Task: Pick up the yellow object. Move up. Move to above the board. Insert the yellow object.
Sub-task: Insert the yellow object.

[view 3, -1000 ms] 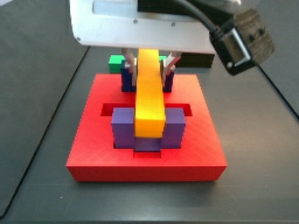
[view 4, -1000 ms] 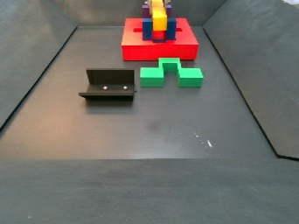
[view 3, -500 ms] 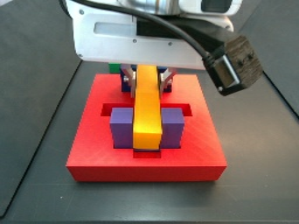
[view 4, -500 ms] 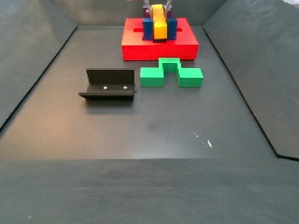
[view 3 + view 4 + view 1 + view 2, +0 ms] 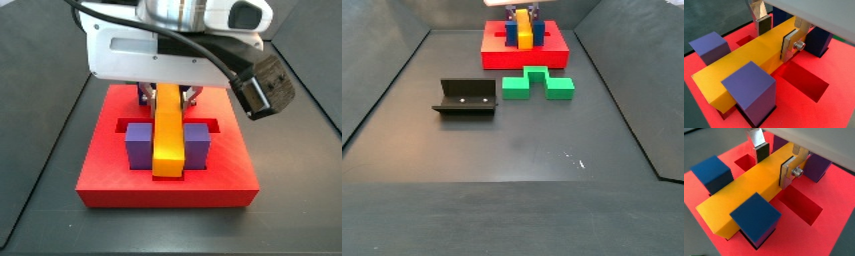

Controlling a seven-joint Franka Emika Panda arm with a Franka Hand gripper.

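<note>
— Bar [image 5: 747, 60] lying level between the purple posts [image 5: 751, 92] on the red board [image 5: 167, 185], presumably lined up with its slot.
— Gripper [image 5: 777, 37] clamped across its far half, silver fingers [image 5: 789, 44] pressed on both sides.
— Fully seated? Hard to tell; slot floor hidden underneath.

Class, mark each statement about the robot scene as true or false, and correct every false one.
1. The gripper is closed on the yellow bar. True.
2. The yellow bar lies between the purple posts on the red board. True.
3. The green block sits on top of the red board. False: in a side view it rests on the dark floor in front of the board.
4. The fixture is held by the gripper. False: it stands on the floor, apart from the board.
5. The yellow bar stands upright on one end. False: it lies lengthwise across the board.
</note>
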